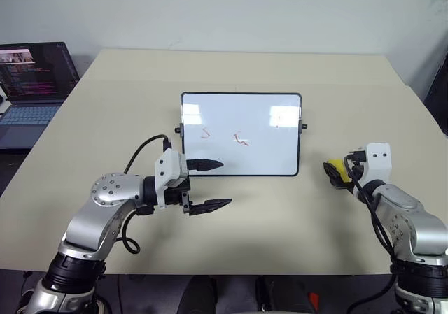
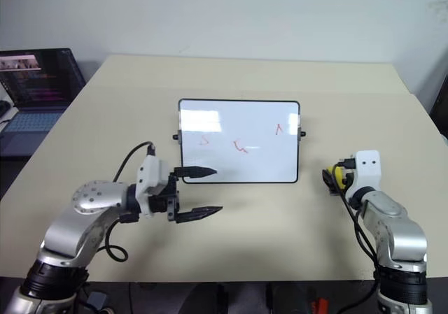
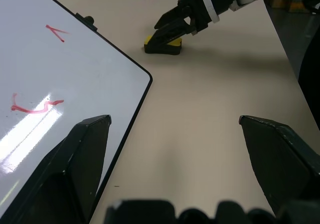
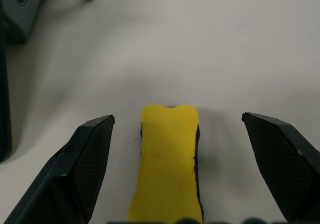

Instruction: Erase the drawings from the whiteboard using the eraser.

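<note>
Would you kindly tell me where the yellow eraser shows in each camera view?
Left eye view: eraser at right, beside the right gripper.
Right eye view: right of the whiteboard.
Left wrist view: upper middle, past the board's corner.
Right wrist view: bottom centre, between open jaws.
Shared landmark: the whiteboard's black frame.

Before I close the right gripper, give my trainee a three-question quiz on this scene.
1. True or false: the right gripper is shut on the yellow eraser.
2. How many red drawings are on the whiteboard?
3. The left gripper is: A) open by the board's near left corner, B) holding the eraser, C) over the laptop.

Key: 1 false, its open fingers straddle the eraser lying on the table; 2 three; 3 A.
</note>
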